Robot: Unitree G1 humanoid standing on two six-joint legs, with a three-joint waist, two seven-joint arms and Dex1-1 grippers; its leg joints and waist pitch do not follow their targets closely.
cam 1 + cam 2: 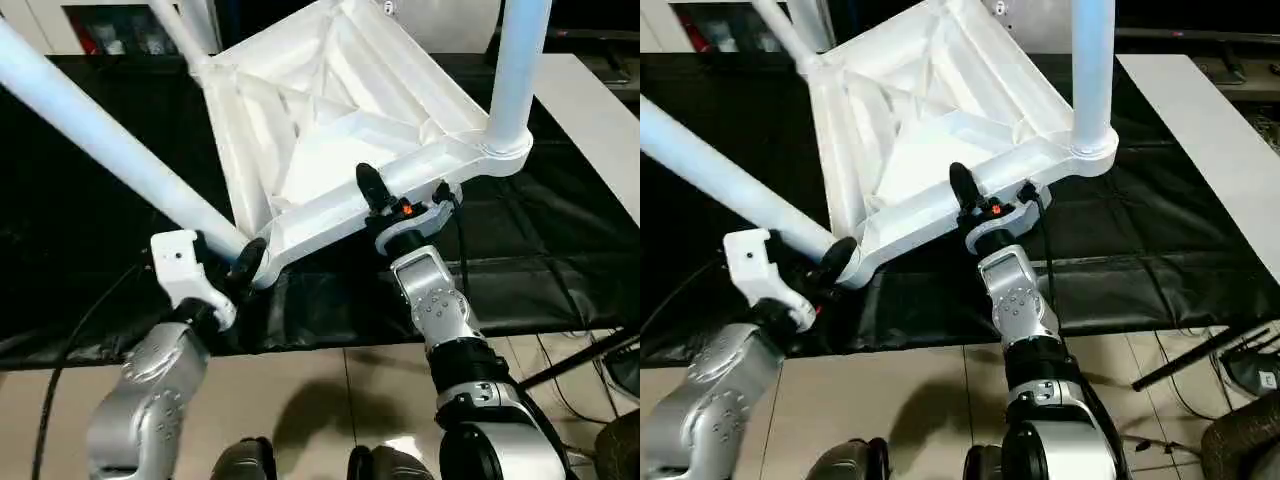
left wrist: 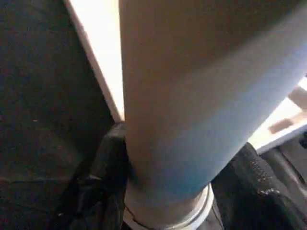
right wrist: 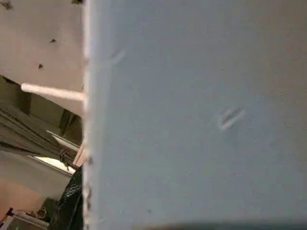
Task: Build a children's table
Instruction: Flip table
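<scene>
- The white plastic children's table (image 1: 330,120) lay upside down and tilted on the black-covered work surface (image 1: 560,250), its ribbed underside facing up toward the camera.
- Three long white cylindrical legs were visible in its round corner sockets: one leg (image 1: 515,70) stood at the near right corner, another leg (image 1: 100,140) slanted out from the near left corner, and a third leg (image 1: 185,35) rose at the far left corner. The fourth corner lay at the top edge of the head views, and whether it held a leg could not be told.
- The right gripper (image 1: 400,205) pinched the near edge rail of the tabletop, one black finger (image 1: 372,185) hooked over the rim, its jaws nearly closed on the plastic.
- The left gripper (image 1: 240,265) sat at the near left corner socket, where the slanted leg met the top; its jaws stood part open, and a firm clamp on the leg could not be told from the pictures.
- The step in hand seemed to be seating that slanted leg, with the right arm bracing the top.
- The next move probably called for holding the rail steady while the leg was pushed or twisted straight into its socket, without the tilted top sliding on the slick cover.
</scene>
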